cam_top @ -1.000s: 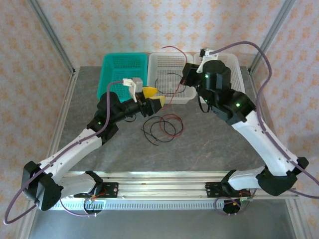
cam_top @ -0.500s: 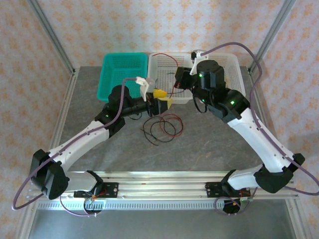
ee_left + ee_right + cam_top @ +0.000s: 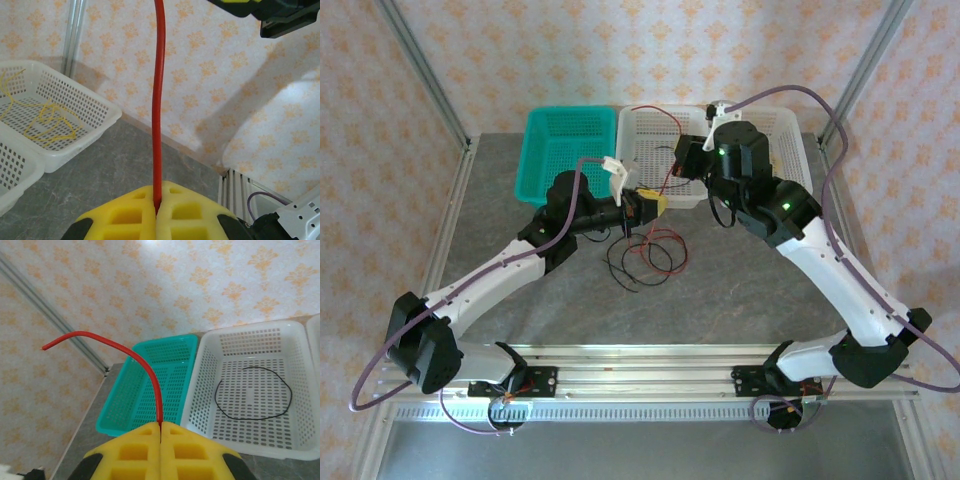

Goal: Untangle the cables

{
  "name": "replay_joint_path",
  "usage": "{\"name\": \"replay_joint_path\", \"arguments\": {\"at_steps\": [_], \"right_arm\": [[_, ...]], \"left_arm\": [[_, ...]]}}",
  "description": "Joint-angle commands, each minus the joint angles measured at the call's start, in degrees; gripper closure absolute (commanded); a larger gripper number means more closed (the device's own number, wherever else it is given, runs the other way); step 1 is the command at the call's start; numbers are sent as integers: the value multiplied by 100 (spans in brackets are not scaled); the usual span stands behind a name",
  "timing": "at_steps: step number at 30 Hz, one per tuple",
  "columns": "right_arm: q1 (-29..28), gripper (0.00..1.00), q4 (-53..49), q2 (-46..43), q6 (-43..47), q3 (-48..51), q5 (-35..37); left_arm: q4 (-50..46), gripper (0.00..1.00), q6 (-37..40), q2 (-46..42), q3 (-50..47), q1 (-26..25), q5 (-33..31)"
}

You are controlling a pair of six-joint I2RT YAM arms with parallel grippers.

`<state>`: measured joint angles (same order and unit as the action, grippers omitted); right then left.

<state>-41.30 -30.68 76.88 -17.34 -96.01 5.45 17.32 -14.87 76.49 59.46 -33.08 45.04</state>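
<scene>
Top view: looped red and black cables (image 3: 642,262) lie on the tabletop (image 3: 720,300); left wrist: left claw (image 3: 156,212) clamped fully onto an upright red cable (image 3: 158,100); right wrist: right claw (image 3: 160,432) likewise closed on the red cable, its tip curving free.

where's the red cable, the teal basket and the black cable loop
red cable (image 3: 157,100): left wrist view, middle of its upright stretch
teal basket (image 3: 127,395): right wrist view, left inner wall
black cable loop (image 3: 256,367): right wrist view, top of the loop
</scene>
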Motion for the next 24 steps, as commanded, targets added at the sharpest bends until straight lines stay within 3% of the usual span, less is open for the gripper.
{"name": "replay_joint_path", "arguments": {"at_steps": [1,4,6,8,11,15,20,24], "right_arm": [[44,100,-128,-53,-109,-111,486],[60,97,-249,14,-130,-80,661],[78,83,-371,93,-141,-69,824],[104,61,-441,142,-142,-26,886],[126,47,-353,90,-138,173,995],[190,40,-138,-78,-161,561,1083],[204,37,452,-370,-70,1363,1094],[203,38,1150,-546,59,2087,713]], "left_arm": [[81,100,25,-139,69,-49,104],[-45,100,26,-244,63,-49,42],[-188,100,20,-333,57,-41,-118],[-397,100,28,-431,56,-24,-335],[-691,100,36,-571,85,50,-573],[-989,100,15,-739,198,257,-831],[-1608,100,276,-737,736,579,-1354],[-1919,100,429,-515,1266,945,-1601]]}}
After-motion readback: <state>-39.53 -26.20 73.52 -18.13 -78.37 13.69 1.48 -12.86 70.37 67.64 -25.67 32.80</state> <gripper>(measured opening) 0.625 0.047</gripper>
